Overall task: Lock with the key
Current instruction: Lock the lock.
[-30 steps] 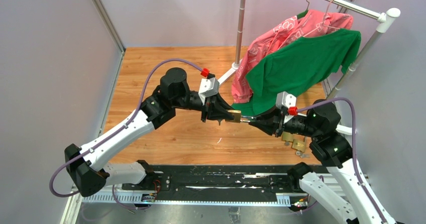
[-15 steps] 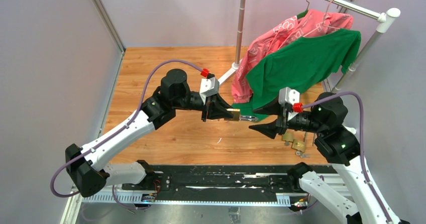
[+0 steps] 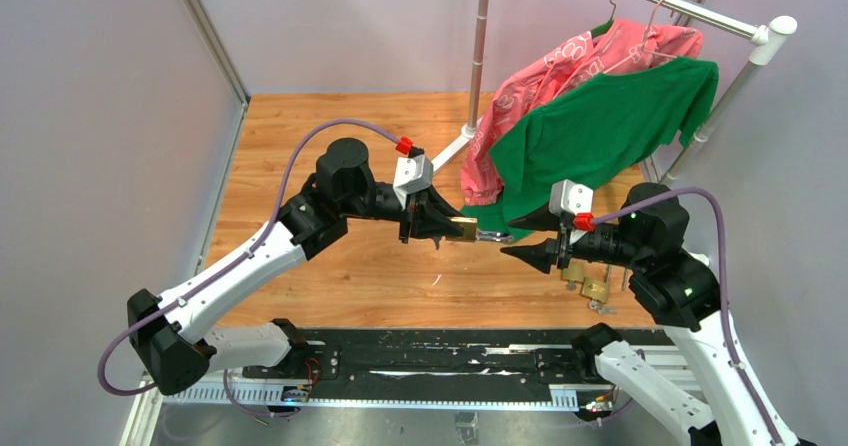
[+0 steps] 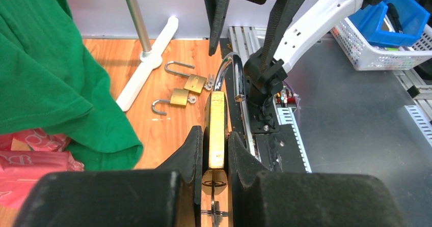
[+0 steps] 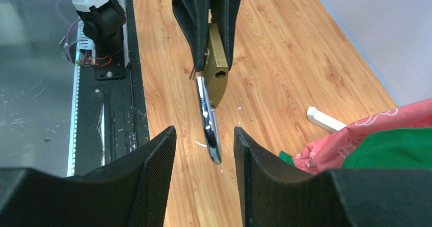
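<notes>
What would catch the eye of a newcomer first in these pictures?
A brass padlock is clamped between the left fingers above the wooden table, its open shackle pointing at the open right fingers. Behind, at the right, a green shirt and a pink garment hang on a rack.

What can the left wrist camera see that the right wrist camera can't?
Only the left wrist camera shows two spare padlocks lying on the wooden floor, a blue bin, and what looks like the key under the held lock. Only the right wrist camera shows the shackle hole in the lock's body and part of the left arm by the rail. Both show the brass padlock squeezed in the left gripper, its shackle swung open, the open right gripper and the green shirt.
</notes>
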